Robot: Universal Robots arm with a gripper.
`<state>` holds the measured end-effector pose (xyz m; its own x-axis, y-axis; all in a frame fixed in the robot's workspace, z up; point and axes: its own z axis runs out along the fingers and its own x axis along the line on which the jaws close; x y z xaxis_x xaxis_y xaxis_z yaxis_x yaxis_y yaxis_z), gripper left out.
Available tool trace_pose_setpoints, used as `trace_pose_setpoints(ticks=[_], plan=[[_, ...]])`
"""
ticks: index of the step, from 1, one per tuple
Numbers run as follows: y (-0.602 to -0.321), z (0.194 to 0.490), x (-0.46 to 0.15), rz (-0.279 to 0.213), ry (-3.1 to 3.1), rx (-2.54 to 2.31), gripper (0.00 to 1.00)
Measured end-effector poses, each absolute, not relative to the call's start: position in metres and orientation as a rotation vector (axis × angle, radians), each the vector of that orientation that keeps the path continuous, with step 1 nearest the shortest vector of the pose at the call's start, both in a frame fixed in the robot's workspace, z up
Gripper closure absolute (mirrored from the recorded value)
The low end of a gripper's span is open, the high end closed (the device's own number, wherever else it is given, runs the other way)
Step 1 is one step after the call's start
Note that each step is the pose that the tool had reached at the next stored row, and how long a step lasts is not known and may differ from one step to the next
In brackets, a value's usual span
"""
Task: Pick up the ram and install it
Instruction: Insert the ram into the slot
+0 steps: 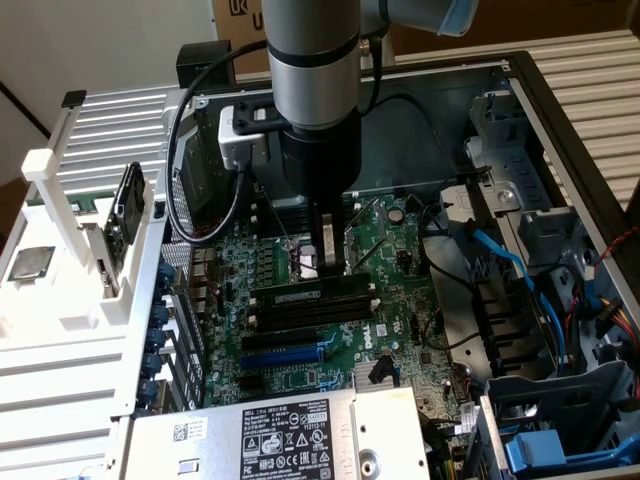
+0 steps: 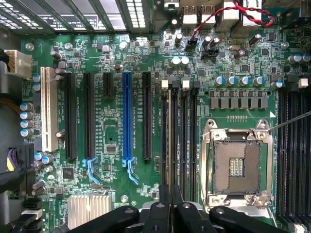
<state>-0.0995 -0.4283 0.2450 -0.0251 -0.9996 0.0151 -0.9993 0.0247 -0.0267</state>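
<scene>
The ram, a dark stick with a pale label strip, stands on edge along the nearer bank of the black memory slots on the green motherboard inside the open case. My gripper comes straight down onto its top edge near the middle, fingers pinched close on it. In the wrist view the fingers meet around a thin dark edge, the ram, which runs along the second of several memory slots.
The open CPU socket lies just beside the slots. The blue expansion slot and black slots lie on the other side. A power supply sits in front, drive bays with blue cables at the exterior view's right, and a white fixture at its left.
</scene>
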Motion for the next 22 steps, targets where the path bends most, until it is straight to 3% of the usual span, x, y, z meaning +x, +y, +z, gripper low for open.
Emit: trace_pose_setpoints(ticks=[22], plan=[[-0.4287,0.2401,-0.1011,-0.049,2.242,-2.187,0.88]])
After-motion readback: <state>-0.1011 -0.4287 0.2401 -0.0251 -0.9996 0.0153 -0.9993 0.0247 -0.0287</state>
